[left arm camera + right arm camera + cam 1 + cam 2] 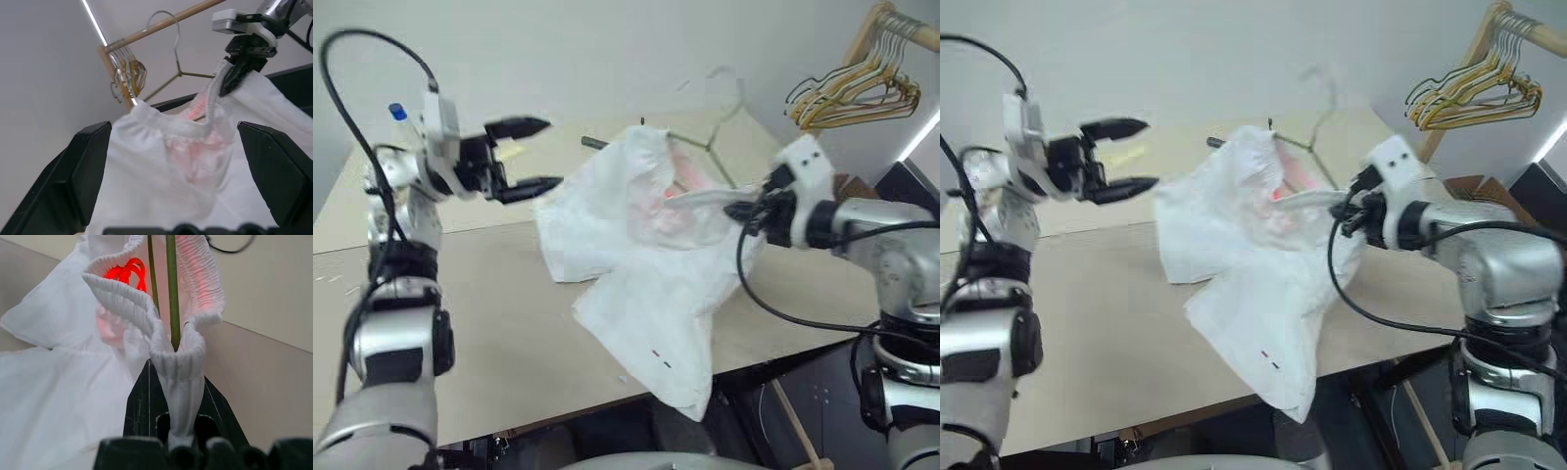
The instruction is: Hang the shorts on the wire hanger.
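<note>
White shorts [636, 245], one pair; one wire hanger [172, 58]; two grippers.

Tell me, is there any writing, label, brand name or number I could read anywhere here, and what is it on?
None: no word, number or brand can be read in any view.
The shorts carry only small black marks near one leg's hem, too small to read as letters.
The left gripper and right gripper show no readable lettering.
The hangers on the rack are bare.
</note>
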